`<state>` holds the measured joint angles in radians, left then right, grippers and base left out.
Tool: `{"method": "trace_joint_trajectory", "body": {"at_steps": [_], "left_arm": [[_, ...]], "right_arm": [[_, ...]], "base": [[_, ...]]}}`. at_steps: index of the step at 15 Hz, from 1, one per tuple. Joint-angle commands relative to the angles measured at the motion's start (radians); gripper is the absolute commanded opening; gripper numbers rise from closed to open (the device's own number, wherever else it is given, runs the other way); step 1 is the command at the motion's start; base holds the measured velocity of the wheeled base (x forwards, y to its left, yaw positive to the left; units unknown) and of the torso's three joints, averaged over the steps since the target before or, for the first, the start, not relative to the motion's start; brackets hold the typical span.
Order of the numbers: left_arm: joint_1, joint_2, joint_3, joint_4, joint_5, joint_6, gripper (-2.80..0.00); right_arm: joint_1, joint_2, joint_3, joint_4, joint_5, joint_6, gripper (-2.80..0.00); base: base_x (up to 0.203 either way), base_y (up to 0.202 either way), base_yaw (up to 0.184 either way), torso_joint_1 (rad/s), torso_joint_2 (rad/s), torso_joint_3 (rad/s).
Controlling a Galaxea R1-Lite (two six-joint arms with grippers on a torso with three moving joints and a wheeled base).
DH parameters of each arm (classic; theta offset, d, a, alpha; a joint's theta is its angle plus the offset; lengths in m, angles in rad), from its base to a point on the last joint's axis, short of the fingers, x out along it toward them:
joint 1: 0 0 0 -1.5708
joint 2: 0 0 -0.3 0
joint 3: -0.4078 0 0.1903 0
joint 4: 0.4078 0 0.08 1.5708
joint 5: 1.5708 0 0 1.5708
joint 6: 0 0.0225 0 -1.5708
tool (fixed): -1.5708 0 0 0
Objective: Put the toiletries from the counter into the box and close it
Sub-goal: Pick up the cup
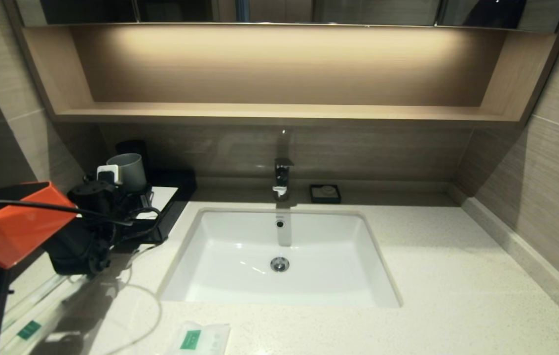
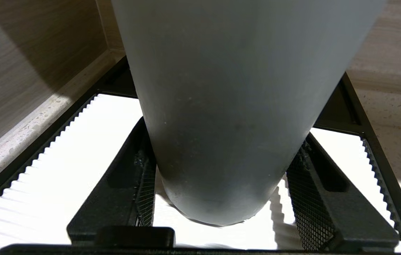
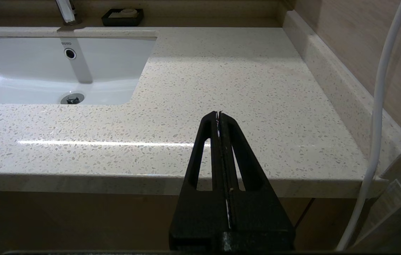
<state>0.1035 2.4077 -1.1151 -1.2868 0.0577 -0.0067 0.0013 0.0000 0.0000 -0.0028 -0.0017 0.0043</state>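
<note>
Toothbrushes lie at the near left corner of the counter, left of the sink, their long axes running diagonally from the near edge toward the box, green label at the near end. Above them the left gripper reaches over the box's white ribbed top, its fingers set on either side of the grey cup standing there; whether the pads press the cup cannot be told. The box sits at the back, left of the sink, its long axis running front to back. Just before the sink's near left corner lies the flat sachet. Off the counter's near edge, right of the sink, the right gripper is clenched on nothing.
</note>
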Motion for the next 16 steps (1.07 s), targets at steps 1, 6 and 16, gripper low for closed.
{"method": "trace_joint_trajectory", "body": {"at_steps": [1, 6, 16], "left_arm": [[0.001, -0.003, -0.002, -0.008, 0.001, -0.011, -2.80], [0.001, -0.022, 0.005, -0.008, 0.002, -0.017, -2.80], [-0.008, -0.041, 0.011, 0.000, 0.010, -0.033, -2.80]], "right_arm": [[0.000, 0.000, 0.002, 0.000, 0.000, 0.000, -2.80], [0.000, 0.000, 0.002, 0.000, 0.000, 0.000, -2.80], [0.000, 0.000, 0.002, 0.000, 0.000, 0.000, -2.80]], "base": [[0.000, 0.000, 0.000, 0.000, 0.00, 0.000], [0.000, 0.000, 0.000, 0.000, 0.00, 0.000], [0.000, 0.000, 0.000, 0.000, 0.00, 0.000]]}}
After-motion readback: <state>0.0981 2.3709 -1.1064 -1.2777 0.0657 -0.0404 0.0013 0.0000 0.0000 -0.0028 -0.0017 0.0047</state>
